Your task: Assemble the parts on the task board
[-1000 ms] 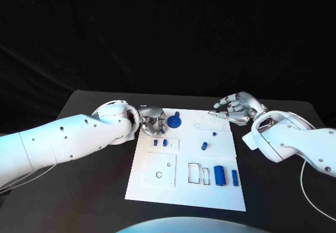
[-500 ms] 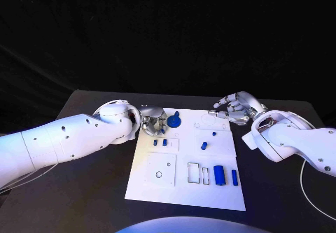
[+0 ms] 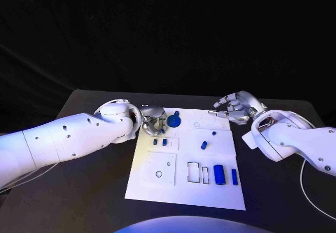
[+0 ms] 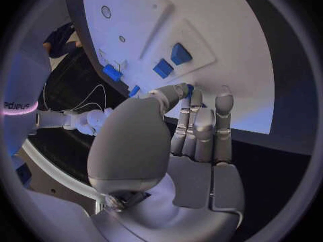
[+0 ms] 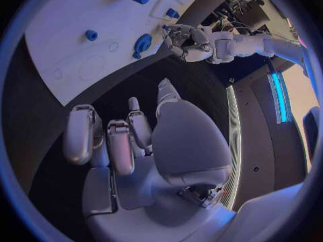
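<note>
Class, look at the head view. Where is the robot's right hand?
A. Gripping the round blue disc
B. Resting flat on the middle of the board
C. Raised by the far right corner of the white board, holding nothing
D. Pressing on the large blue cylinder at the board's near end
C: the right hand hangs by the far right corner of the white board, its curled fingers holding nothing.

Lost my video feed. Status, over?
Left hand at board's far left corner, near round blue part. Grasp unclear. Right hand empty beyond far right corner.
</note>
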Controlling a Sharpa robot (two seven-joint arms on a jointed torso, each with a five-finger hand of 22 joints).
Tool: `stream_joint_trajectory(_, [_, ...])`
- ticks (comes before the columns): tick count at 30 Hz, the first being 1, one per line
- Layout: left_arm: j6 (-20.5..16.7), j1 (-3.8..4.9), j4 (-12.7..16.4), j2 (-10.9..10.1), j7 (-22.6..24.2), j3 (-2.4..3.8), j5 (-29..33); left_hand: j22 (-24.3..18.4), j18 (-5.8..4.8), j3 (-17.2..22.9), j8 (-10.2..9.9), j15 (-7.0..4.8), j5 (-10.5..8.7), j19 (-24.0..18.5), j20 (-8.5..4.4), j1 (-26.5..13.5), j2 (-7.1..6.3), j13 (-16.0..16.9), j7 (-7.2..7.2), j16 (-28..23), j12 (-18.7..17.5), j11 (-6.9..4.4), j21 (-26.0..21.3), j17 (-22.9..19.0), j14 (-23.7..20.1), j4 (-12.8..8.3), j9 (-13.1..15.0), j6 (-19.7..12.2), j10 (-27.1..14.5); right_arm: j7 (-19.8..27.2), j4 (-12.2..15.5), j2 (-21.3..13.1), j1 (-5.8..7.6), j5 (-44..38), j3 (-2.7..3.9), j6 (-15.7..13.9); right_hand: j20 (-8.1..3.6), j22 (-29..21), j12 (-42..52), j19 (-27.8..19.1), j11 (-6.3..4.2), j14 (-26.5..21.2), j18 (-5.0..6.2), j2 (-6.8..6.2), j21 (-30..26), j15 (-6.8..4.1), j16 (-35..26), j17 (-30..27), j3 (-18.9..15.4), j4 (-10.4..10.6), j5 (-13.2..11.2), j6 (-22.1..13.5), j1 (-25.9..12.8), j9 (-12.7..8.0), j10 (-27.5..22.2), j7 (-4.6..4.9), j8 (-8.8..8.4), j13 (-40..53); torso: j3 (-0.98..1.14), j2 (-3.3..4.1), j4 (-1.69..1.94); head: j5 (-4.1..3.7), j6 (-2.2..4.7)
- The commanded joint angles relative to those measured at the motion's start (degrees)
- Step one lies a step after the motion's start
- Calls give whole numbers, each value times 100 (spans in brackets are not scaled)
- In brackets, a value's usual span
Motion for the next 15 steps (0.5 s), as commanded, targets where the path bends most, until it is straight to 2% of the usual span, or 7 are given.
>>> stream_joint_trajectory(1, [258, -10, 2, 8, -37, -16, -62, 13, -62, -42, 3, 7, 5, 46, 2, -55, 6, 13, 0, 45, -8, -2, 42, 30, 48, -4, 14, 67, 69, 27, 4, 0, -3, -67, 1, 16, -14, 408, -16, -28, -21, 424, 73, 58, -17, -50, -22, 723, -18, -8, -2, -14, -2, 6, -8, -6, 19, 5, 3, 0, 0, -1, -7])
stream_joint_trajectory(15, [244, -10, -12, 25, 13, -51, -70, 15, -69, -164, -27, -8, 0, 71, -13, -181, -68, 21, -26, 120, -49, -16, 29, 141, 105, 43, 35, 59, 80, 32, -6, 10, -3, -67, 1, 15, -16, 404, -21, -31, -23, 423, 75, 66, -28, -52, -25, 716, -26, -9, -3, -16, 2, 6, -9, -7, 25, -1, 2, 0, 0, 2, -18])
